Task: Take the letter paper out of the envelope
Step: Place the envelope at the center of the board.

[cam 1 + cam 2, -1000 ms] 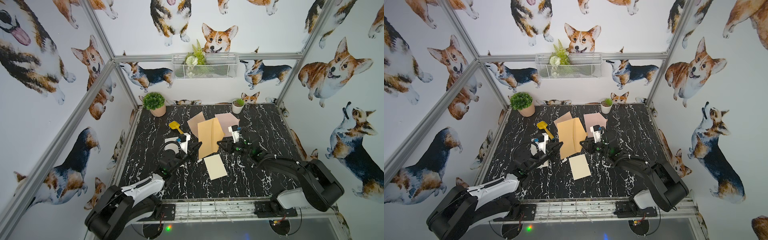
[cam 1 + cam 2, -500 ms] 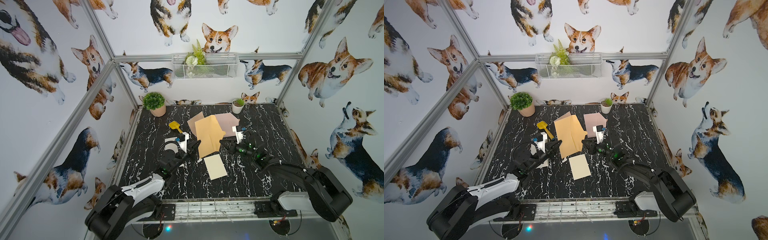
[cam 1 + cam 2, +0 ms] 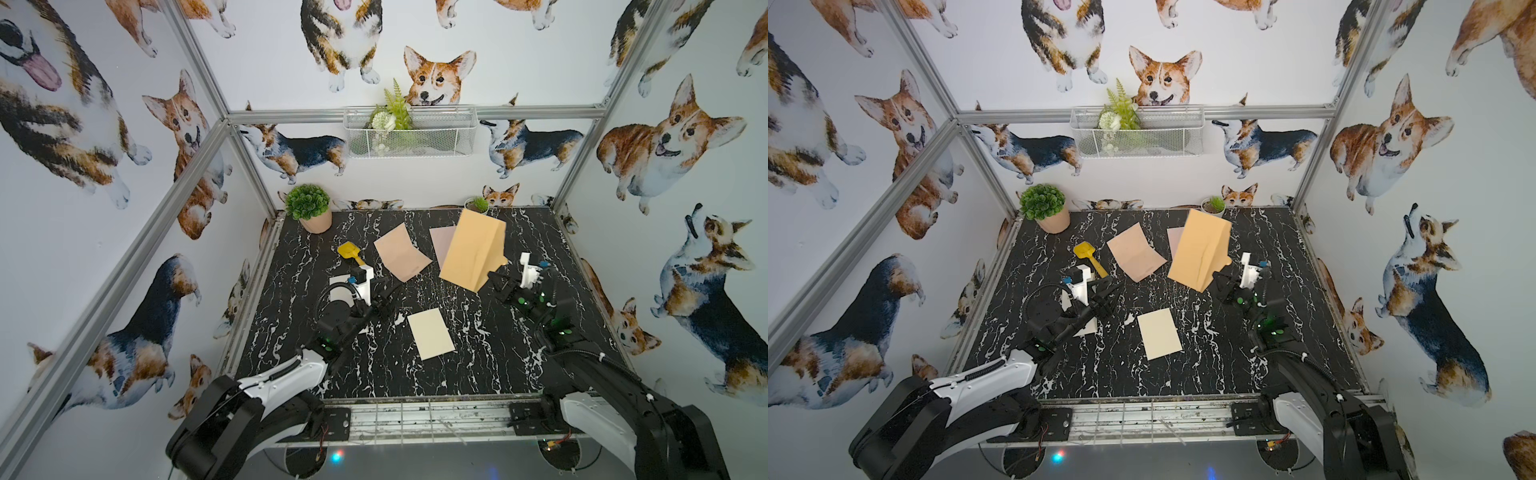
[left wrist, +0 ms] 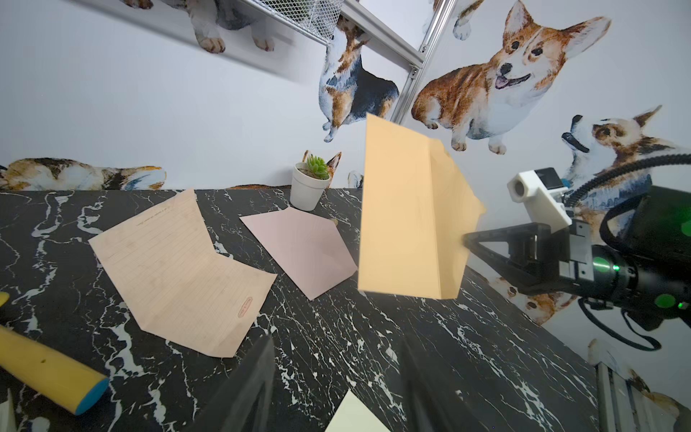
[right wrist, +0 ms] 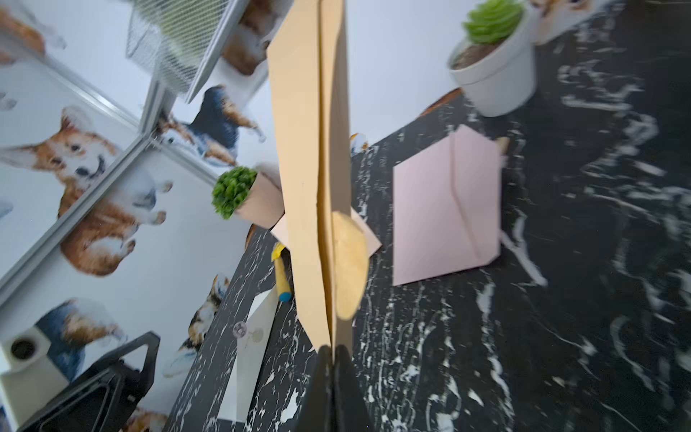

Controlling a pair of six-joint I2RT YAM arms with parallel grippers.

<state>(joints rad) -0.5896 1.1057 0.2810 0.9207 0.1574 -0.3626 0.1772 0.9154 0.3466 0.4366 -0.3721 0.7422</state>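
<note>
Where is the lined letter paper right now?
In both top views the lined letter paper lies on the table toward the back, between the yellow scoop and the pink envelope.

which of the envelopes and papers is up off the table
The orange envelope: the right end effector pinches its corner and holds it in the air. The pink envelope, the lined letter and the cream sheet lie flat on the table.

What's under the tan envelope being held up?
Bare black table shows beneath the tan envelope. In both top views it covers part of the pink envelope lying flat; that covered part is unseen.
</note>
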